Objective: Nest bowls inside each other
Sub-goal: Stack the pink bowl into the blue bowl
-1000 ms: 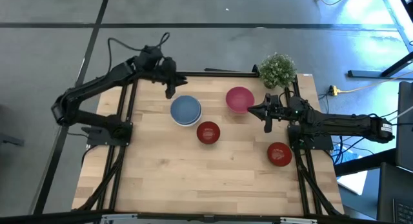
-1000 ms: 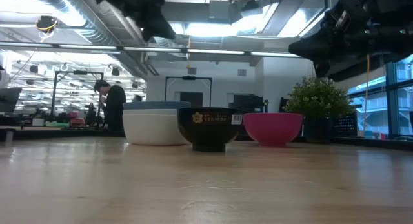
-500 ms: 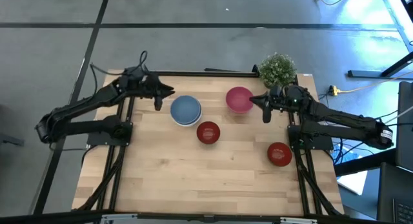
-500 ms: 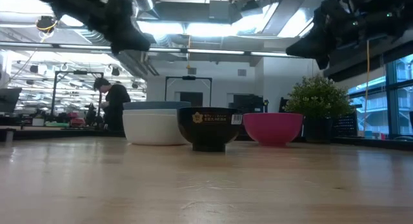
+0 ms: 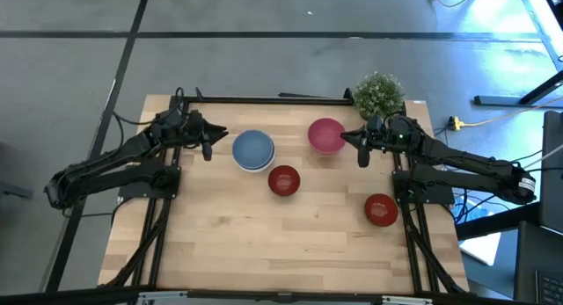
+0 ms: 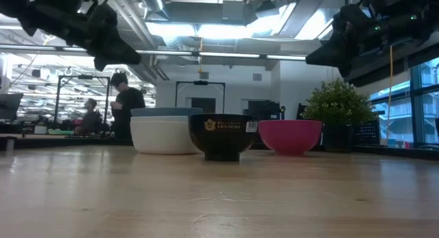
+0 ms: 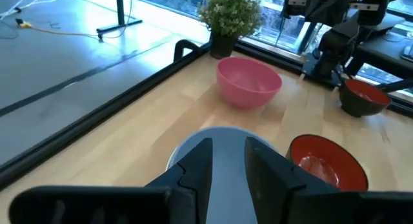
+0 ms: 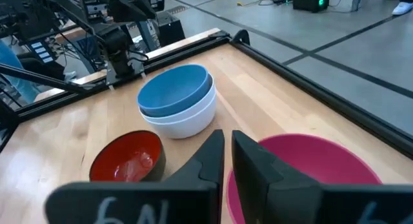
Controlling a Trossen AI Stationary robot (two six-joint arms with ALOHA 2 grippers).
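Five bowls show in four spots on the table: one blue, one white, one pink and two dark red. At far left the left gripper hangs just left of the blue bowl, above the table near the back edge, empty, its fingers set a narrow gap apart. The blue bowl sits nested in the white bowl, whose rim peeks out beneath it; the low view shows the white one as the tallest and widest, with the blue rim just above its edge. Right of and nearer the front than this pair stands a dark red bowl, glossy red inside, black outside with a small label. Farther right, toward the back edge, is the pink bowl, plain and empty. The right gripper hovers just right of it, above its rim, empty, fingers nearly together. A small green plant stands at the back right corner. The second dark red bowl sits alone near the right edge, well apart from the rest.
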